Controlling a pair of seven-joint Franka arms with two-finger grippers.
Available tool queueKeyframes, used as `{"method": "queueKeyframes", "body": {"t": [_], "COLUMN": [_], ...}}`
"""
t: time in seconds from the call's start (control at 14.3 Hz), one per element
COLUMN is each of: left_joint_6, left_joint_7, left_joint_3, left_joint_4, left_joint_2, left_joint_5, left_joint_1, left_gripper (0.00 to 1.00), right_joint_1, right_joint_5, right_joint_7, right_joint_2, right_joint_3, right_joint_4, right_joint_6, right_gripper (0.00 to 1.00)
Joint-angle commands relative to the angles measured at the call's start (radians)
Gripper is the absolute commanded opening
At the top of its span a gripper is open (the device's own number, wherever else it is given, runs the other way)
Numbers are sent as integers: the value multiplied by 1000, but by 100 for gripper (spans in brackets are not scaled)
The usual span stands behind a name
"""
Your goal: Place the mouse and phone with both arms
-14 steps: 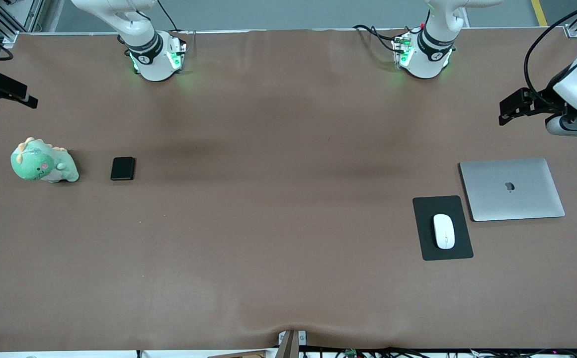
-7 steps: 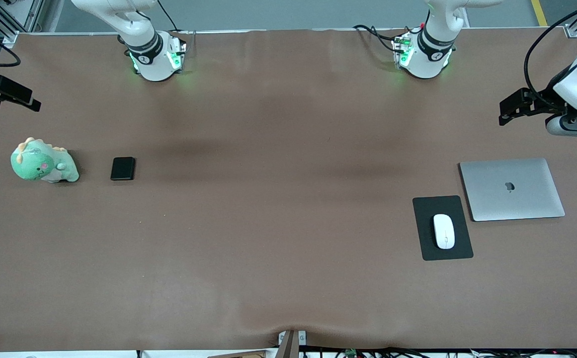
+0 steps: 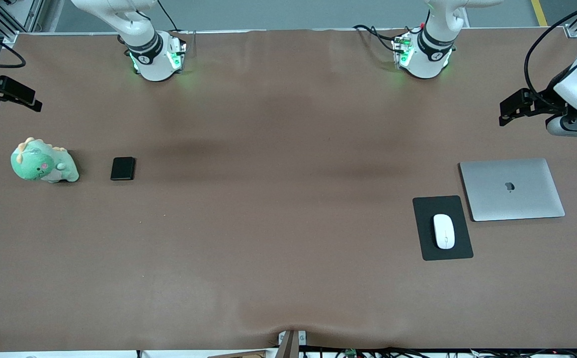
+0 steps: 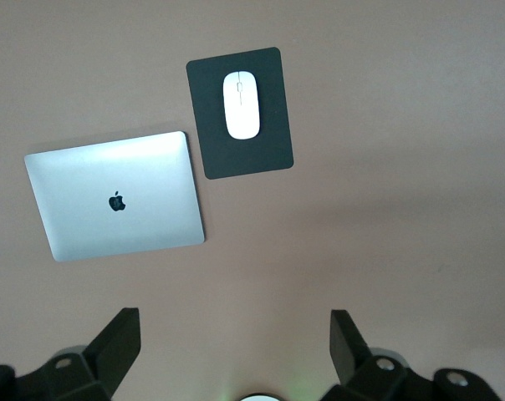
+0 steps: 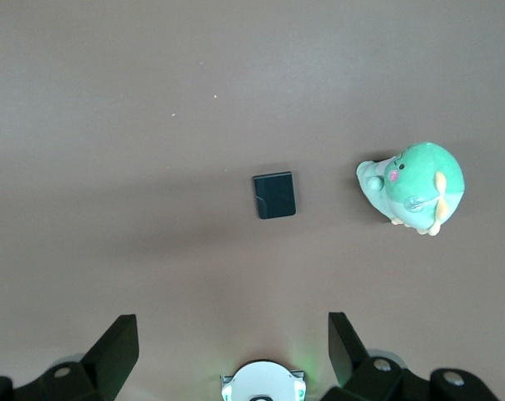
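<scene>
The white mouse (image 3: pixel 444 231) (image 4: pixel 242 104) lies on a black mouse pad (image 3: pixel 425 219) (image 4: pixel 236 159) toward the left arm's end of the table. The black phone (image 3: pixel 123 168) (image 5: pixel 274 195) lies flat toward the right arm's end, beside a green plush dinosaur (image 3: pixel 43 161) (image 5: pixel 413 185). My left gripper (image 3: pixel 514 108) (image 4: pixel 235 322) hangs high over the table edge near a closed laptop (image 3: pixel 512 189), open and empty. My right gripper (image 3: pixel 17 94) (image 5: pixel 233 324) hangs high over the other end of the table, also open and empty.
The silver laptop (image 4: pixel 117 205) lies beside the mouse pad, slightly farther from the front camera. The arm bases (image 3: pixel 156 57) (image 3: pixel 422 52) glow green at the table's back edge. Brown cloth covers the table (image 3: pixel 288 199).
The right gripper has hardly moved. The left gripper and all objects have stayed where they were.
</scene>
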Motion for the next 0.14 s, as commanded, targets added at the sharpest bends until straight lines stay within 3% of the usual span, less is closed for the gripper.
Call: {"method": "queueKeyframes", "body": {"t": [0.0,0.07], "left_joint_6": [0,2], "left_joint_7": [23,23], "left_joint_3": [-2,-1], "left_joint_4": [12,12], "left_joint_2": [2,2], "left_joint_5": [10,10], "left_joint_1": [2,2], "left_gripper": [100,100], "right_joint_1": [-12,-14], "right_joint_5": [-67,-70], "right_joint_7": [14,12], "right_joint_2": [-12,-12], "right_joint_3": [44,52], "right_joint_4": [-7,-7], "right_joint_6": [18,18], "right_gripper": [100,100]}}
